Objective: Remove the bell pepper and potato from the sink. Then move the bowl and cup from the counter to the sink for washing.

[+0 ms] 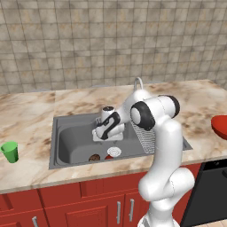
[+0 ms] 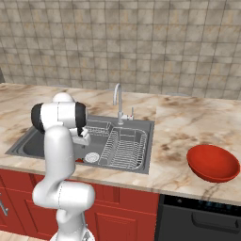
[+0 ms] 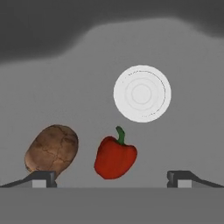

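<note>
In the hand view the red bell pepper [image 3: 114,157] with its green stem lies on the grey floor of the sink [image 3: 78,87], and the brown potato [image 3: 51,151] sits just to its left. My gripper [image 3: 112,178] hovers above them, open, with the pepper between the spread fingertips and the potato by the left one. From the base, the gripper [image 1: 99,134] hangs over the sink [image 1: 66,133], above the potato [image 1: 94,157] and pepper [image 1: 108,157]. The green cup [image 1: 9,151] stands on the counter at left. The red bowl [image 2: 212,163] rests on the counter at right.
A white round drain [image 3: 142,93] lies just beyond the pepper. A wire dish rack [image 2: 123,148] fills the sink's right half, and a chrome faucet [image 2: 117,101] rises behind it. A dark appliance [image 2: 202,221] sits under the counter at right.
</note>
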{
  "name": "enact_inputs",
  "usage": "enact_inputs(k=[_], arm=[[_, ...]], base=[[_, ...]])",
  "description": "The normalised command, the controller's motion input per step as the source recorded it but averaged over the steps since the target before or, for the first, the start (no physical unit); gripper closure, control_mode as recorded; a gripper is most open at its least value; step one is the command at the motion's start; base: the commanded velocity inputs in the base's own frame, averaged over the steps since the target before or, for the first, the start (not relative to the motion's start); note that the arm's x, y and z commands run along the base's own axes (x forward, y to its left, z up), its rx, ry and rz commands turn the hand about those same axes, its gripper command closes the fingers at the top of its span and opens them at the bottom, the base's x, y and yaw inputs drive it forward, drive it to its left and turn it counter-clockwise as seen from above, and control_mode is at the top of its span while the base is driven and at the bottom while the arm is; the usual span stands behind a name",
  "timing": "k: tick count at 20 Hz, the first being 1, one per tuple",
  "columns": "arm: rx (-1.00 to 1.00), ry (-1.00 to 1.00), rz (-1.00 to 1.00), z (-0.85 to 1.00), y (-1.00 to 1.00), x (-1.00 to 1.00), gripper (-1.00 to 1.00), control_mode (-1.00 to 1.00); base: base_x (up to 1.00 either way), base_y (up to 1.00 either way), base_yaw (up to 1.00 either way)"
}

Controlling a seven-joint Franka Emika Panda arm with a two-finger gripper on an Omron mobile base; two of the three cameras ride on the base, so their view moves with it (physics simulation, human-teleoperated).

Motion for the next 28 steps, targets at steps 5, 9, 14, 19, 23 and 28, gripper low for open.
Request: enact_inputs(k=[5, 9, 14, 19, 23, 28], arm=[[0.00, 0.01, -0.01, -0.11, 0.00, -0.08, -1.00, -1.00], [0.00, 0.00, 0.00, -0.11, 0.02, -0.03, -1.00, -1.00], [0.00, 0.00, 0.00, -0.05, 0.02, 0.00, -1.00, -1.00], [0.00, 0.00, 0.00, -0.06, 0.00, 0.00, -1.00, -1.00], [0.00, 0.01, 0.00, -0.11, -0.08, 0.00, -1.00, -1.00], [0.00, 0.03, -0.01, -0.17, -0.04, 0.04, -1.00, -1.00]], base=[[0.00, 0.00, 0.00], [0.00, 0.00, 0.00], [0.00, 0.00, 0.00], [0.00, 0.00, 0.00], [0.00, 0.00, 0.00], [0.00, 0.00, 0.00]])
